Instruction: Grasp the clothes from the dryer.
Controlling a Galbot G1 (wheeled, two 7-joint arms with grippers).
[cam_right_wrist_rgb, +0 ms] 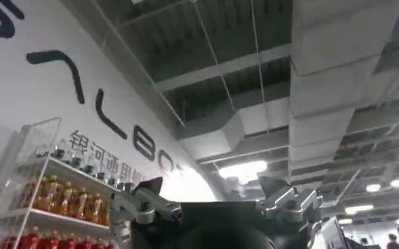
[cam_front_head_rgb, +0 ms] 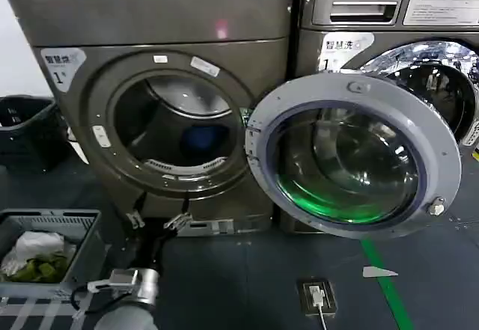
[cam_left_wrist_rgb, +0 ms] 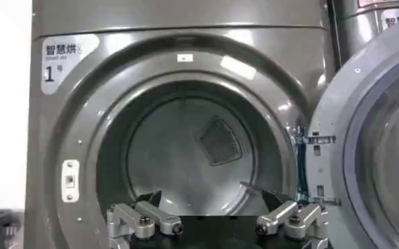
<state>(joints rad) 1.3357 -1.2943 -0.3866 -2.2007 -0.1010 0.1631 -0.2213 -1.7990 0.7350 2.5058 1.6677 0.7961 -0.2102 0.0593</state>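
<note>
The clothes (cam_front_head_rgb: pixel 200 141) lie deep inside the dryer (cam_front_head_rgb: pixel 161 60), behind its open door (cam_front_head_rgb: pixel 352 154); the left gripper (cam_front_head_rgb: pixel 159 221), jaws spread and empty, hangs just below the porthole in the approach step and must next reach inside, while the right gripper (cam_right_wrist_rgb: pixel 216 210), also spread, points ceilingward.

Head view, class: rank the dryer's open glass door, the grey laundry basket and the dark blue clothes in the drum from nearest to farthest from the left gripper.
From the left gripper, open below the dryer porthole:
1. Clothes, just above, inside the drum.
2. Grey laundry basket, on the floor to the robot's left; too close to the clothes to rank firmly.
3. Glass door, swung open to the right.
</note>
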